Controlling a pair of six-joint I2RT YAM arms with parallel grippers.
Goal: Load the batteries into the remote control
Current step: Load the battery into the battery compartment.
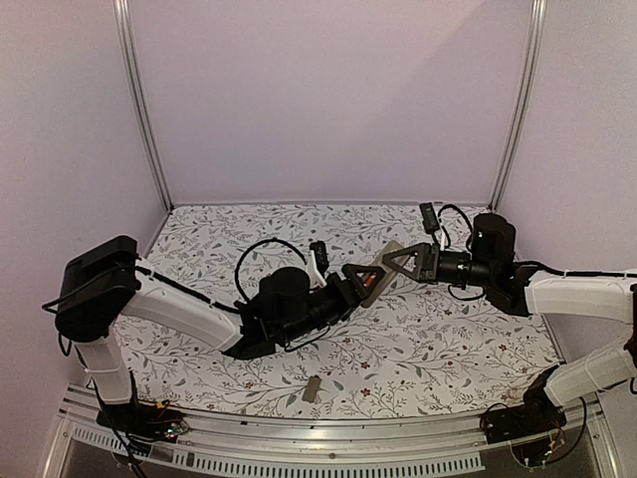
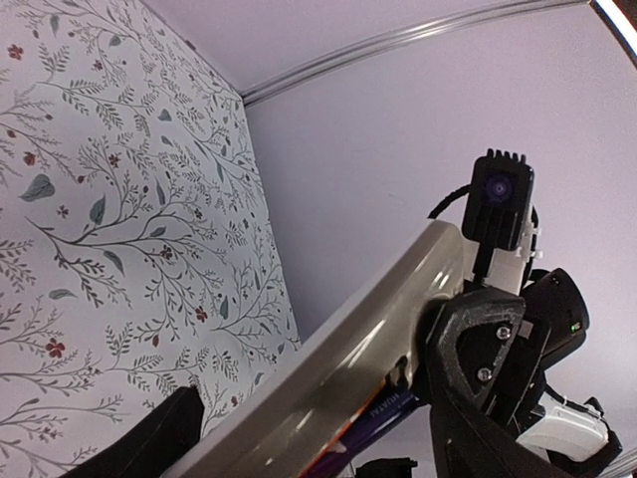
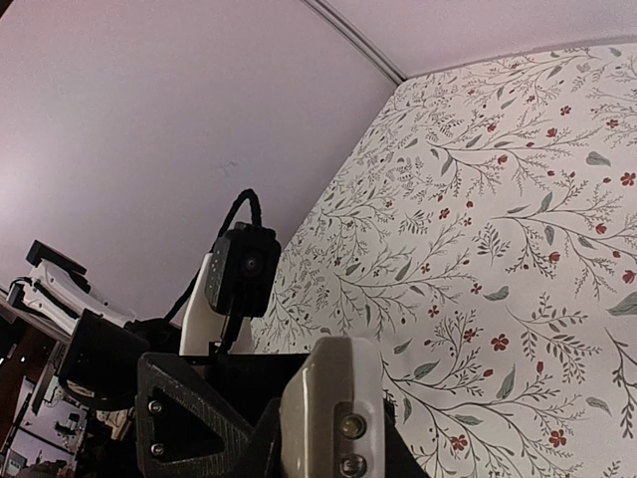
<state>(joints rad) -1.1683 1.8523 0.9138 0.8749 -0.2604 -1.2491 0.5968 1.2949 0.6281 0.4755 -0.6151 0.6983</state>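
Note:
The remote control (image 1: pixel 386 261) is a grey-beige bar held above the table's middle, and my right gripper (image 1: pixel 401 264) is shut on its right end. In the right wrist view its butt end (image 3: pixel 333 413) fills the space between the fingers of the right gripper (image 3: pixel 320 443). My left gripper (image 1: pixel 356 280) meets it from the left, open, its fingers (image 2: pixel 167 438) standing wide on either side of the remote control (image 2: pixel 378 329). An orange-red and purple battery (image 2: pixel 383 423) lies along the remote's recess side, between those fingers; the same battery (image 1: pixel 369 285) shows as an orange streak from above.
A small flat grey cover plate (image 1: pixel 312 388) lies on the flowered tablecloth (image 1: pixel 478 339) near the front rail. Lilac walls close the back and both sides. The right arm's wrist camera (image 2: pixel 503 199) looms close behind the remote.

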